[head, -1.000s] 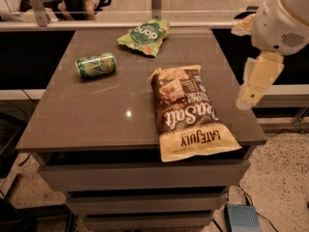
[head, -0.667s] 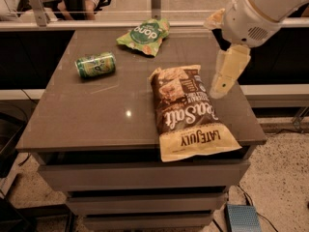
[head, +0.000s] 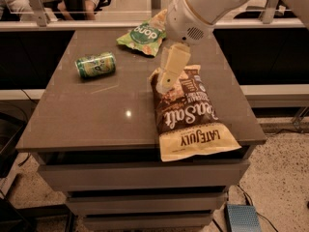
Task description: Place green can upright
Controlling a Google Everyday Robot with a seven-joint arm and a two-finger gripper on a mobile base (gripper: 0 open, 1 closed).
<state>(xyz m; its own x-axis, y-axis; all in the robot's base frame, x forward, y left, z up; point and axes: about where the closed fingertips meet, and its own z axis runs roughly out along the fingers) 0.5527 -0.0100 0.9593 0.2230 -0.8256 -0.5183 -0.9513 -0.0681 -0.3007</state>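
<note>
Grey-brown tabletop: a smooth, flat counter above a stack of drawers, with all four of its edges in view.
Green can: lying on its side in the left rear part of the tabletop. It is near the left edge but not over it, and touches nothing else.
Gripper: pale, hanging tip-down from the white arm over the middle of the table, at the top left corner of the brown chip bag. It is well to the right of the can. It is spread open.
Brown chip bag: flat, running from the table's centre to the front, with its yellow end hanging over the front edge.
Green snack bag: crinkled, near the rear edge, behind the gripper.
Open room: bare surface lies between the can and the brown bag, and across the front left of the table.
Floor: a blue object lies at the lower right.
</note>
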